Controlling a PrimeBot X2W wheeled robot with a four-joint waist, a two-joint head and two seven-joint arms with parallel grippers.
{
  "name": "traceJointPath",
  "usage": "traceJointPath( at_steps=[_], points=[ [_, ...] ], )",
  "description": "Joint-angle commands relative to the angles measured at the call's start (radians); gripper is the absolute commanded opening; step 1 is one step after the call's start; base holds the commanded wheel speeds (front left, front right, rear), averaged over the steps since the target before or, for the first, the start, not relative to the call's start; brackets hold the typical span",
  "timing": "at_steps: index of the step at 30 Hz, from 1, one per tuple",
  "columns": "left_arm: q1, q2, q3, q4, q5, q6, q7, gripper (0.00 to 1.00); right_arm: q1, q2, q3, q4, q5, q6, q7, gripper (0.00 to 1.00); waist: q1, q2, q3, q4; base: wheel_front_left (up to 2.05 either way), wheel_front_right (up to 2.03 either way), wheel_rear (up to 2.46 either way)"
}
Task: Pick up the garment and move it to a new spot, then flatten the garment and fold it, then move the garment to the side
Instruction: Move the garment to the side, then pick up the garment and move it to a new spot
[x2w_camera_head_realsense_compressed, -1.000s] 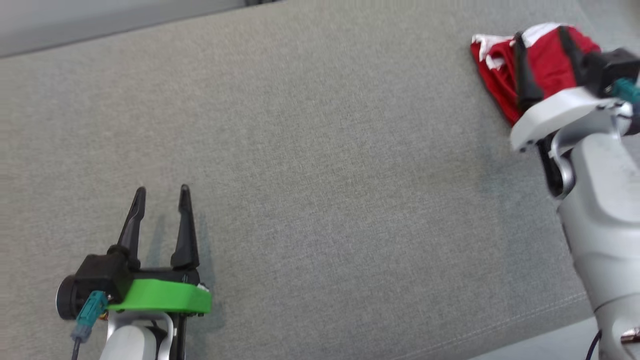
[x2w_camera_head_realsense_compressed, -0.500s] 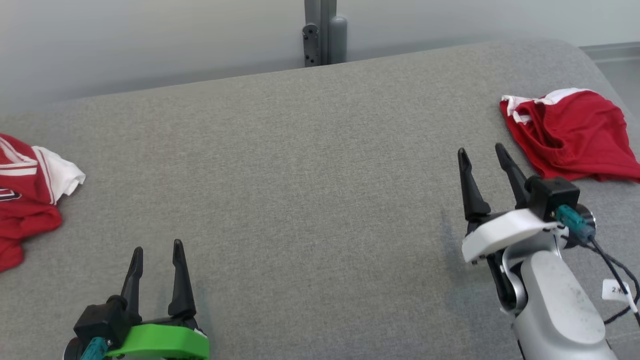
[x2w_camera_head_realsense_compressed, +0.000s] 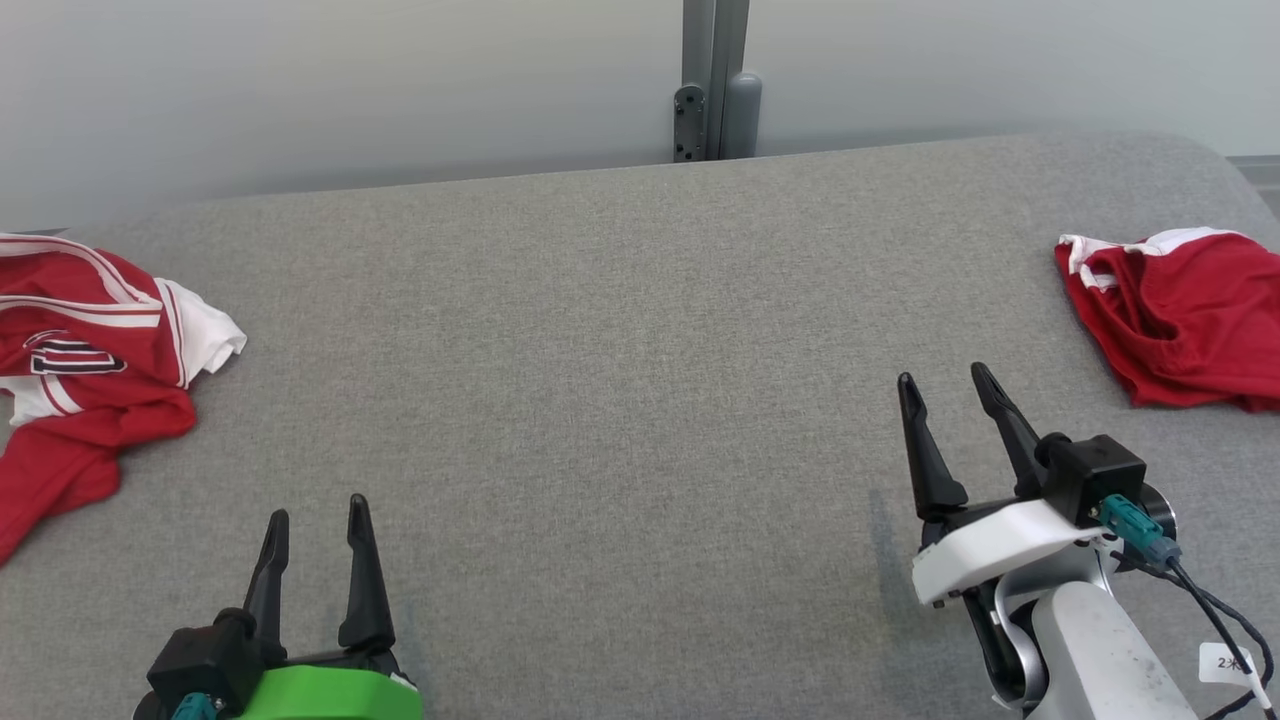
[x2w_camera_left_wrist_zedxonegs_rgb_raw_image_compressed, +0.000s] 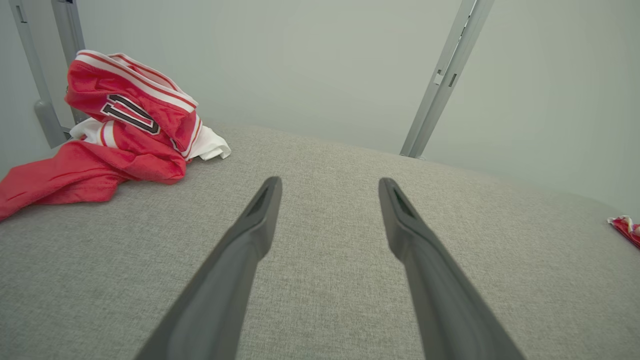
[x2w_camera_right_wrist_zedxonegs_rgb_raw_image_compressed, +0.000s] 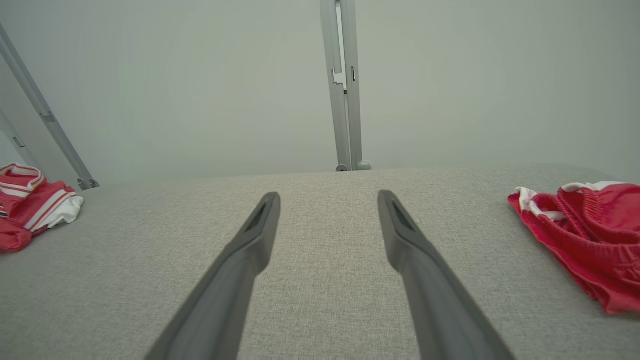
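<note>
Now right tool (x2w_camera_head_realsense_compressed: 942, 374) off the red shorts (x2w_camera_head_realsense_compressed: 1190, 330).

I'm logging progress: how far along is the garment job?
Looks done: red shorts lie in a compact bundle at the right edge, possibly set aside. In hand: nothing; left gripper and right gripper are open and empty over the grey surface. Left: the crumpled jersey at the left, unflattened and unfolded.
</note>
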Motion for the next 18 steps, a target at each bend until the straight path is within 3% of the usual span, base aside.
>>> traceJointPath(
  at_steps=[1, 18],
  points=[
    [-0.009, -0.001, 0.000, -0.003, 0.013, -0.005, -0.003, 1.00, 0.014, -0.002, 0.002, -0.006, 0.001, 0.000, -0.003, 1.00, 0.0001, 0.0000, 0.003, 0.001, 0.00, 0.00, 0.00],
    [-0.030, -0.001, -0.009, -0.003, 0.003, 0.001, -0.003, 1.00, 0.018, -0.001, 0.005, -0.002, 0.007, 0.000, -0.003, 1.00, 0.0001, 0.0000, 0.015, 0.021, 0.00, 0.00, 0.00]
  ],
)
